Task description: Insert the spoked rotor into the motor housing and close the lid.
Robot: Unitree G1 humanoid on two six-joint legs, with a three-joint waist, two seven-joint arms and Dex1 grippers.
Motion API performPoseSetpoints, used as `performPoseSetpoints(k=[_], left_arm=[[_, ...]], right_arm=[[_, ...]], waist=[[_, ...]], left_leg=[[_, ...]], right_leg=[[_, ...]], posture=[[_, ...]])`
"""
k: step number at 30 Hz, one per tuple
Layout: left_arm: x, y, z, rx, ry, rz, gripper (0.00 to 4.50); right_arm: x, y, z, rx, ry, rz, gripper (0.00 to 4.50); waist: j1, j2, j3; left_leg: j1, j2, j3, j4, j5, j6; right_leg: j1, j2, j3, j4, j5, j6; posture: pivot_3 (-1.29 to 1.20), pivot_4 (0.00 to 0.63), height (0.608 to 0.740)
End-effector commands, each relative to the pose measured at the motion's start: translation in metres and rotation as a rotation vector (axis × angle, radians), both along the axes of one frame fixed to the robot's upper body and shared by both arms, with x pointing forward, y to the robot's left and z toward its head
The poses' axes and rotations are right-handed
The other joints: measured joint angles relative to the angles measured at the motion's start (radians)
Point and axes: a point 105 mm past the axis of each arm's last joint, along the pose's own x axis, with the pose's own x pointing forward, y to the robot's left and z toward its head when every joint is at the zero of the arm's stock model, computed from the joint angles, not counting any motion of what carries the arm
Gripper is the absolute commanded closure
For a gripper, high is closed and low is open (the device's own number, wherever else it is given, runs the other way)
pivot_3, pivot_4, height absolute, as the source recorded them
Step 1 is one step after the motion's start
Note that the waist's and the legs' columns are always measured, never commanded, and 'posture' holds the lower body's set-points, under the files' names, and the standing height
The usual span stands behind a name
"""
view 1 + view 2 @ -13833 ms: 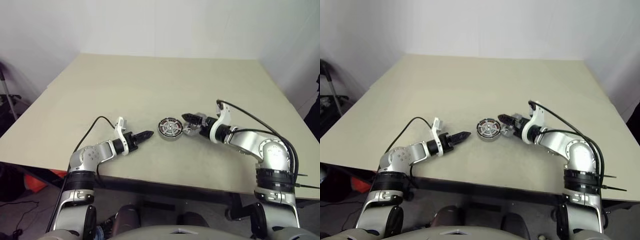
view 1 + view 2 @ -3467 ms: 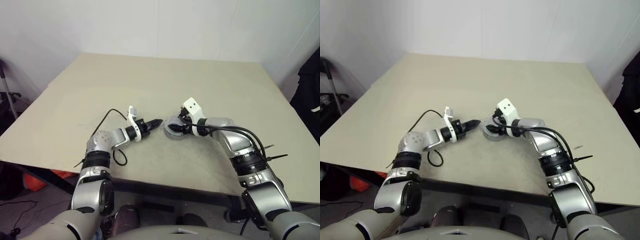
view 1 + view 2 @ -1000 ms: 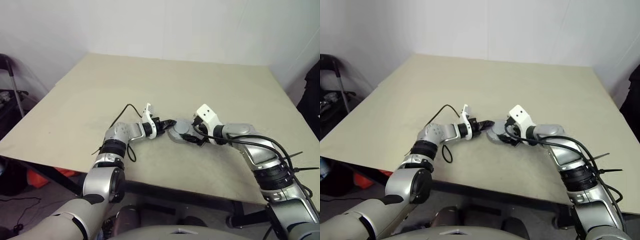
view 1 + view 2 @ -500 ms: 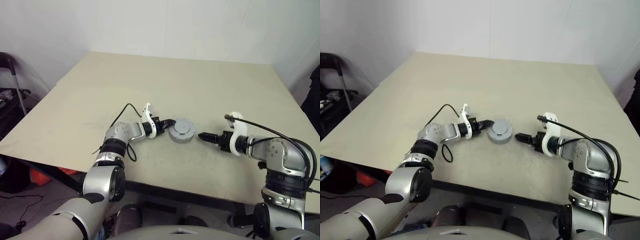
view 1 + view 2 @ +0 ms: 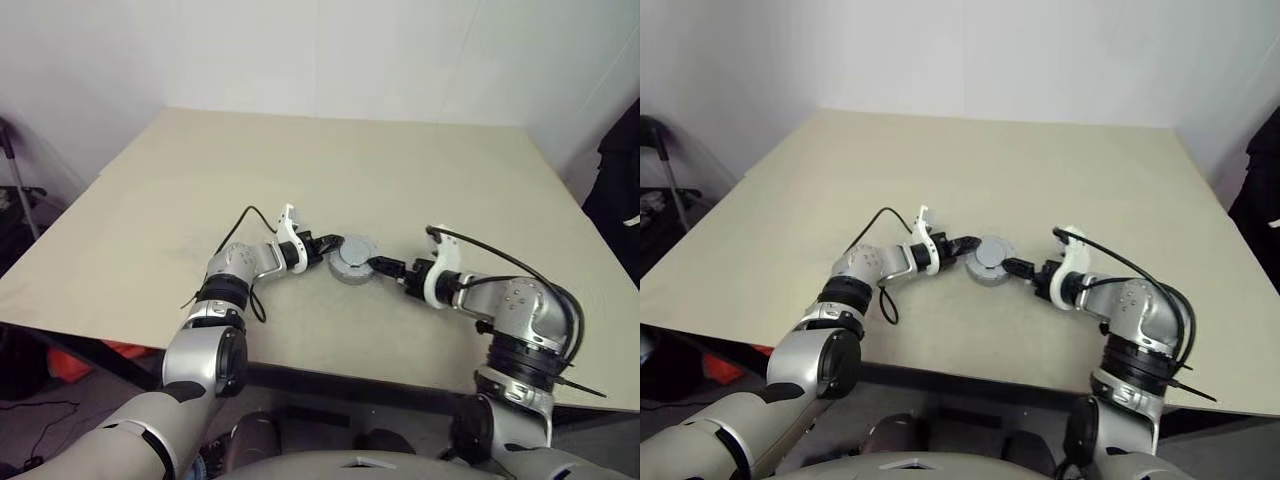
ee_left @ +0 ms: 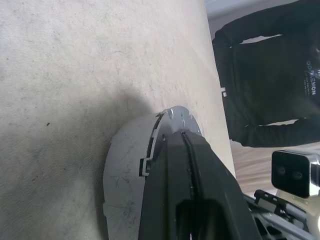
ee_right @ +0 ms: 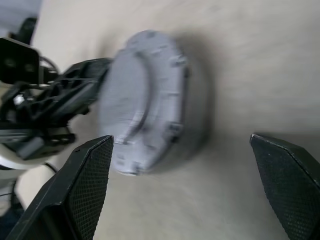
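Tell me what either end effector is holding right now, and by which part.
Nothing is held. The left end effector is shut beside the lidded housing; the right end effector is open, off it.

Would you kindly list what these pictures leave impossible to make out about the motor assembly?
- Spoked rotor: hidden under the closed lid of the motor housing.
- Lid seating: blurred in the right wrist view; unclear whether it is fully latched.
- Contact between left gripper and housing: too small in the eye views; in the left wrist view its shut fingers cover the rim.
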Motion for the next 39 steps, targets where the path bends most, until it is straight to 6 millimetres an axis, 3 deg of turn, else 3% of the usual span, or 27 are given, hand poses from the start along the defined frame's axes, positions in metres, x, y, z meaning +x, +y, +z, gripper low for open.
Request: performPoseSetpoints(k=[1,7,19,21,27,30,34,39], left_arm=[[-0.002,0.002,-0.011,0.057,0.036,0.002,4.48],[0.001,0.004,-0.010,0.059,0.031,0.015,4.48],[0.004,0.010,-0.008,0.067,0.024,0.036,4.48],[0.004,0.011,-0.008,0.067,0.023,0.038,4.48],[0.004,0.011,-0.009,0.071,0.020,0.042,4.48],[0.005,0.012,-0.009,0.072,0.019,0.045,4.48],[0.005,0.013,-0.009,0.071,0.018,0.051,4.48],[0.007,0.014,-0.009,0.072,0.013,0.064,4.48]], right_arm=[[0.002,0.025,-0.005,0.085,0.045,0.054,0.03],[0.020,0.044,0.000,0.204,0.036,0.036,0.03],[0.023,0.086,0.015,0.315,0.026,0.129,0.03],[0.023,0.090,0.016,0.324,0.026,0.136,0.03],[0.030,0.086,0.007,0.286,0.036,0.086,0.03],[0.035,0.079,0.005,0.296,0.042,0.045,0.62],[0.036,0.075,0.002,0.258,0.053,0.044,1.92],[0.038,0.068,0.006,0.268,0.045,0.035,2.12]], waist=[[-0.002,0.000,0.000],[-0.024,0.000,0.000],[-0.038,0.000,0.001],[-0.037,0.000,0.001],[-0.035,0.000,0.001],[-0.035,0.000,0.001],[-0.032,0.001,0.001],[-0.024,0.001,0.001]], left_leg=[[0.000,0.000,0.000,0.000,0.000,0.000],[0.000,0.001,0.000,0.000,0.001,-0.002],[-0.002,0.011,0.001,-0.002,0.007,-0.012],[-0.004,0.014,0.002,-0.003,0.007,-0.012],[-0.004,0.016,0.002,-0.006,0.007,-0.012],[-0.002,0.017,0.002,-0.006,0.008,-0.014],[-0.002,0.017,0.002,-0.006,0.009,-0.015],[-0.002,0.016,0.002,-0.006,0.009,-0.015]], right_leg=[[0.000,0.000,0.000,0.000,0.000,0.000],[-0.002,0.000,0.000,0.003,0.000,-0.002],[-0.010,0.009,0.000,0.005,0.001,-0.003],[-0.012,0.012,-0.001,0.005,0.005,-0.013],[-0.014,0.015,-0.001,0.006,0.003,-0.016],[-0.013,0.015,-0.001,0.007,0.002,-0.017],[-0.013,0.015,-0.001,0.007,0.002,-0.017],[-0.013,0.015,-0.001,0.007,0.002,-0.018]], posture=[[0.00,0.000,0.740],[0.00,0.000,0.740],[0.00,0.000,0.740],[0.00,0.000,0.740],[0.00,0.000,0.740],[0.00,0.000,0.740],[0.00,0.000,0.740],[0.00,0.000,0.740]])
